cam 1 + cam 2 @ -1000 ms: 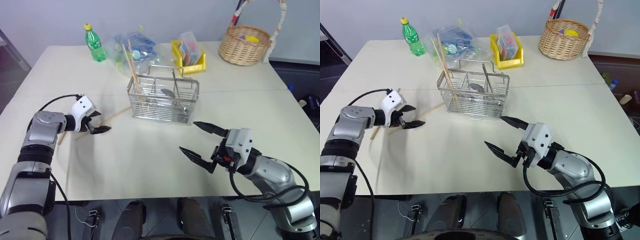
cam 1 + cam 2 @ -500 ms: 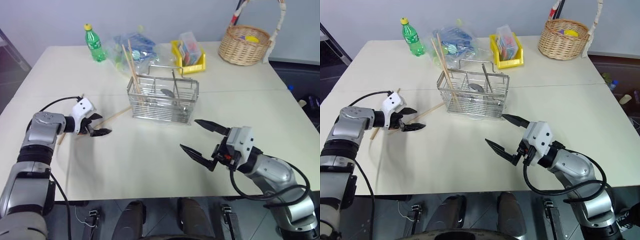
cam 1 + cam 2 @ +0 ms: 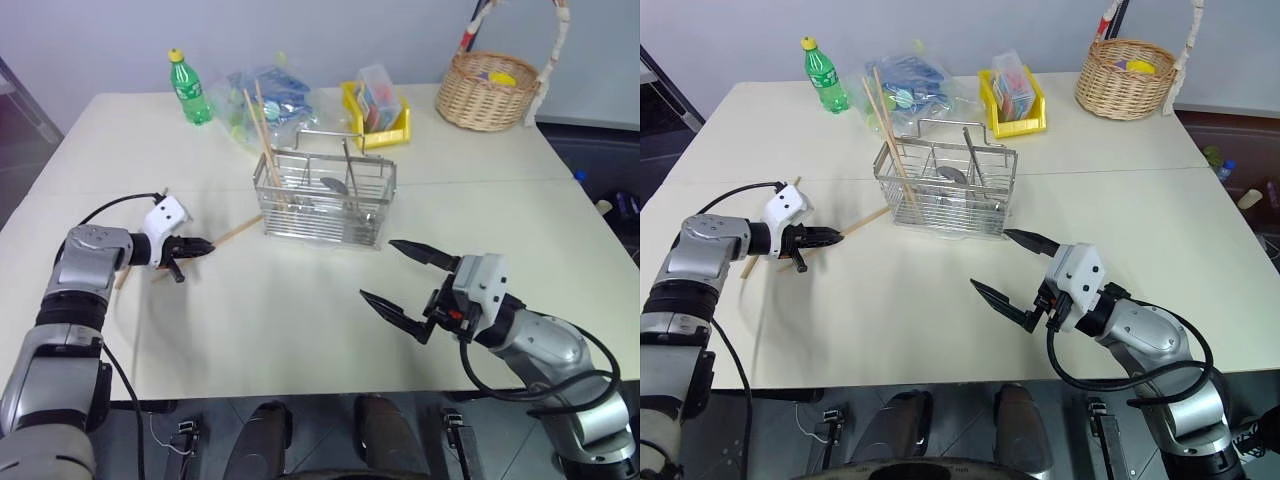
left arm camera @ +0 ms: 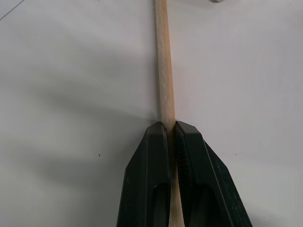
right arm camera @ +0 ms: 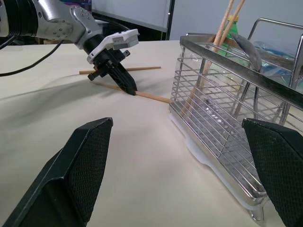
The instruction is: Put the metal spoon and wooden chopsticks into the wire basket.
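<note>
The wire basket (image 3: 325, 205) stands mid-table with two wooden chopsticks (image 3: 262, 135) leaning in its left end and the metal spoon (image 3: 336, 185) upright, bowl up, in the middle. One more chopstick (image 3: 236, 232) lies on the table, running from the basket's left corner toward my left arm. My left gripper (image 3: 200, 246) is shut on it, and the stick passes between the fingers (image 4: 154, 156). Another chopstick (image 3: 748, 266) lies partly under that arm. My right gripper (image 3: 378, 270) hovers open and empty in front of the basket's right end.
Along the far side are a green bottle (image 3: 188, 88), a clear bag of items (image 3: 275, 92), a yellow bin (image 3: 380, 115) and a round wicker basket (image 3: 490, 92). Bare tabletop (image 3: 290, 310) lies between my two arms.
My left gripper has closed on the chopstick lying on the table; it was open around it before. Neither arm has shifted.
</note>
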You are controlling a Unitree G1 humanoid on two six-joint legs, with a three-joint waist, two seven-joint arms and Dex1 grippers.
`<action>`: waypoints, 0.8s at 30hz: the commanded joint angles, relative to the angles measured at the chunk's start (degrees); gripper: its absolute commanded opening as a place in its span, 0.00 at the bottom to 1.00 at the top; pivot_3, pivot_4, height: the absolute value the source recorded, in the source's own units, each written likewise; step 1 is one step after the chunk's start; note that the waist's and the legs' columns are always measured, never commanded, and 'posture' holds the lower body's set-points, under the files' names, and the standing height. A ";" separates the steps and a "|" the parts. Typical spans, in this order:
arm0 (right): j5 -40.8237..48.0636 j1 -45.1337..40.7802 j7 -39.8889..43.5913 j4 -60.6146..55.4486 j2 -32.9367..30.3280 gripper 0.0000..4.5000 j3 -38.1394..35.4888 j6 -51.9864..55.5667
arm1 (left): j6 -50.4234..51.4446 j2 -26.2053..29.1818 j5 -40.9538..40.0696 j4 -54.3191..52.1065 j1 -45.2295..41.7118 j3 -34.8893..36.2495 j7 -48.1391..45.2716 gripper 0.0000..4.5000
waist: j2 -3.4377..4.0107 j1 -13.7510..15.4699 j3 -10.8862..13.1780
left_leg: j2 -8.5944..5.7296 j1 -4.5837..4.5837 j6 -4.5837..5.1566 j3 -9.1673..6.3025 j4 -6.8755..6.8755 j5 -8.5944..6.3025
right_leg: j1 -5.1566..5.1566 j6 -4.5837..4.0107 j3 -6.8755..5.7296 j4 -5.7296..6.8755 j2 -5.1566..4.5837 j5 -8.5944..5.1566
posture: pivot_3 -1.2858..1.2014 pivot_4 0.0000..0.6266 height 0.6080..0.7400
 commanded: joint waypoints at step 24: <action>1.19 -0.53 -0.83 -1.68 0.96 1.00 -0.96 0.33 | 19.06 -7.05 -37.60 -20.38 -12.47 30.84 13.62 0.01 | -0.40 0.08 0.07 | -0.01 -0.14 -0.01 -0.10 0.06 0.00 | -0.10 0.00 -0.02 0.03 0.00 0.01 | 0.52 0.24 1.00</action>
